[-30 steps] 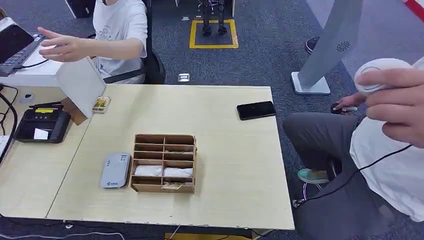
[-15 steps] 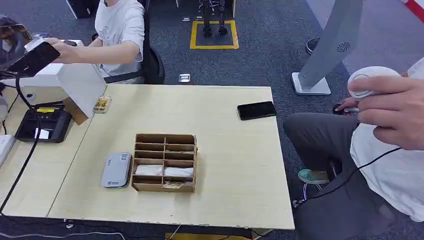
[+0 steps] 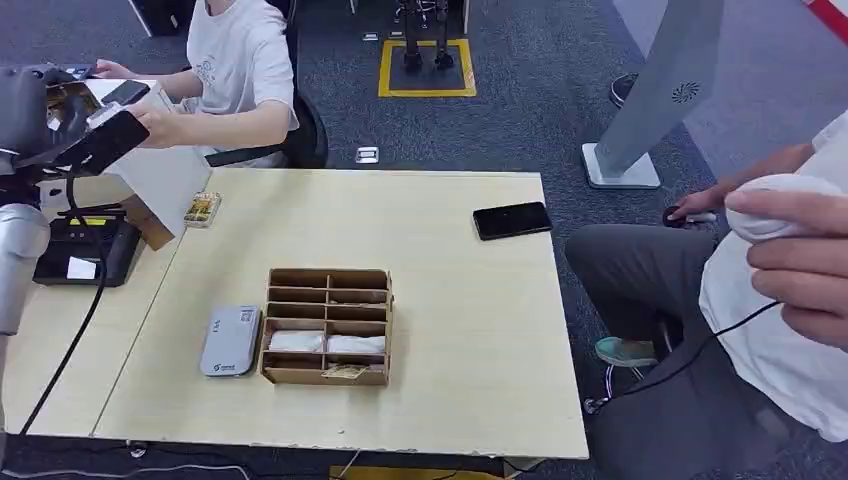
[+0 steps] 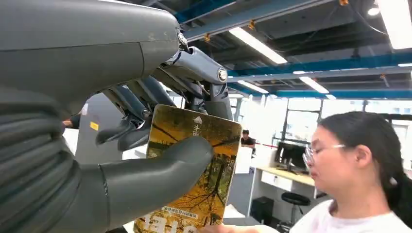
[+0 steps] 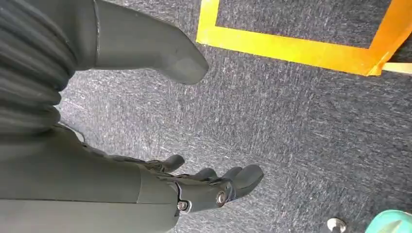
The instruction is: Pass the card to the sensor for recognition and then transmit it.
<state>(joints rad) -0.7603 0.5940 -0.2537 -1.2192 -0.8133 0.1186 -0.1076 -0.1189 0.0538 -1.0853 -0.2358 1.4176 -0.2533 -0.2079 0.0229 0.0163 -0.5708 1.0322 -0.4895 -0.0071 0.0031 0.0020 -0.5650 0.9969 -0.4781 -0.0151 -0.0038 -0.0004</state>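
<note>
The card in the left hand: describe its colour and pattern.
The card is golden yellow, printed with dark tree branches and pale lettering, pinched in the left hand. It shows best in the left wrist view.

The left hand (image 4: 145,160) has a grey ribbed cover, a thick matte grey thumb and darker, slimmer fingers (image 4: 127,133) on silver linkages, with a round silver screw head toward two o'clock. The right hand (image 5: 145,160) shows the same ribbed cover and blunt thumb, its dark fingers (image 5: 243,177) carrying small silver screws. In the head view a smooth silver forearm (image 3: 18,260) stands at nine o'clock, a thin black cable (image 3: 65,345) hanging beside it.

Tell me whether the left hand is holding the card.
Holding it: the left hand pinches the card between thumb and fingers.
</note>
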